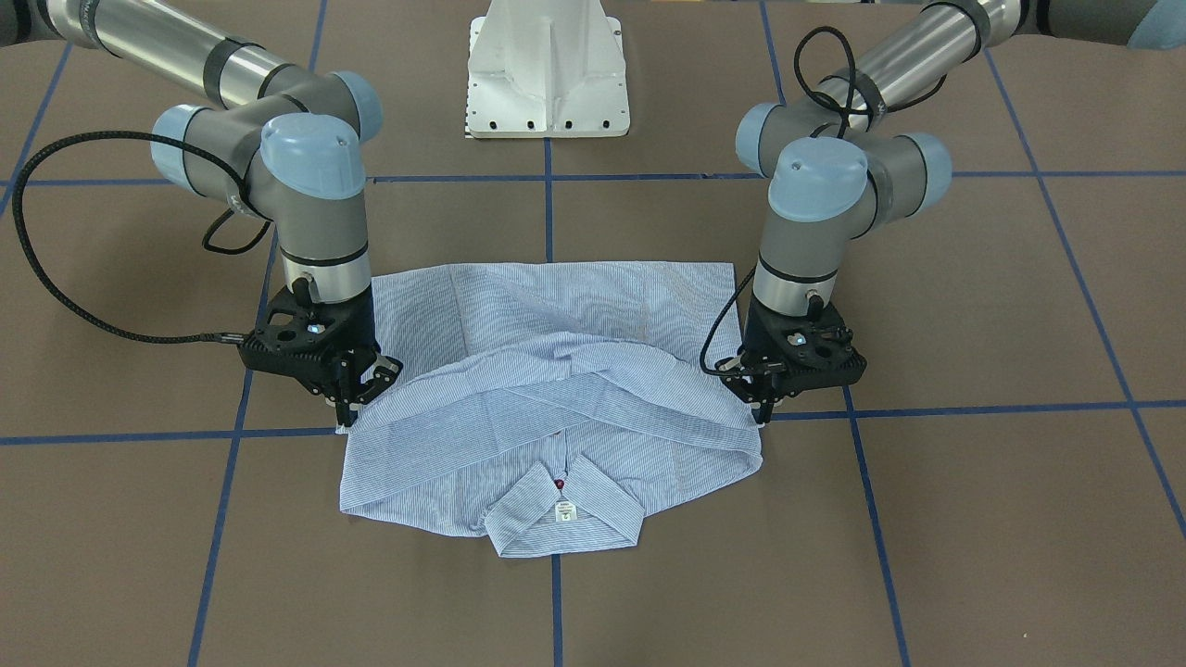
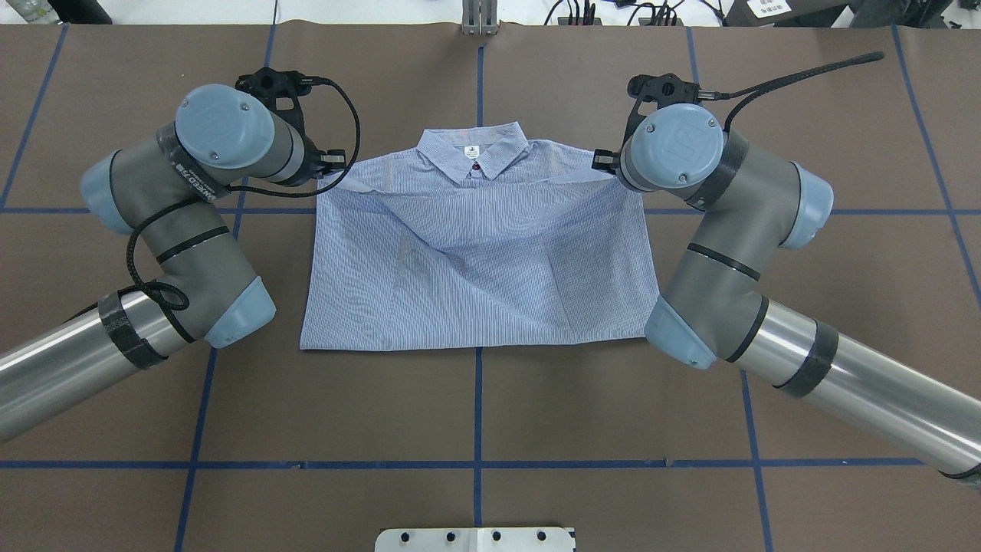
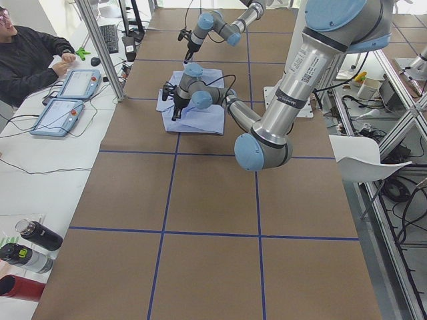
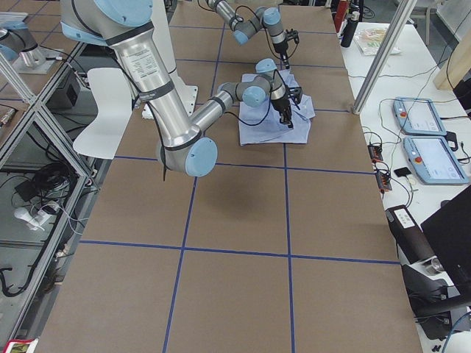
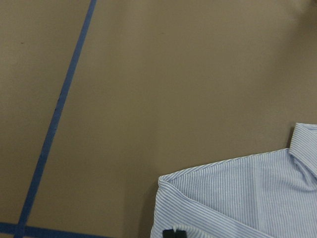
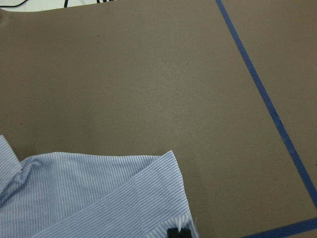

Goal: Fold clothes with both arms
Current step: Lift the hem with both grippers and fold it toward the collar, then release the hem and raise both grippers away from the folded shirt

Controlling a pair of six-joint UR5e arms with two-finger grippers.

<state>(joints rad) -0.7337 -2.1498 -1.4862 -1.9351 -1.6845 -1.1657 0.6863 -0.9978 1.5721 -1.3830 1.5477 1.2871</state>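
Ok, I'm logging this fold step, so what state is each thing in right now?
striped shirt: lying flat, front up, collar closed, partly folded with a layer across the chest.
left hand: shut on the shirt's edge near one shoulder.
right hand: shut on the shirt's edge near the other shoulder.

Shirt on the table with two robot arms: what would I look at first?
Probably the striped shirt in the middle of the brown table, its collar pointing away from the robot. Then the black grippers at its two sides: the left gripper and the right gripper each pinch an edge of the cloth near the shoulders.
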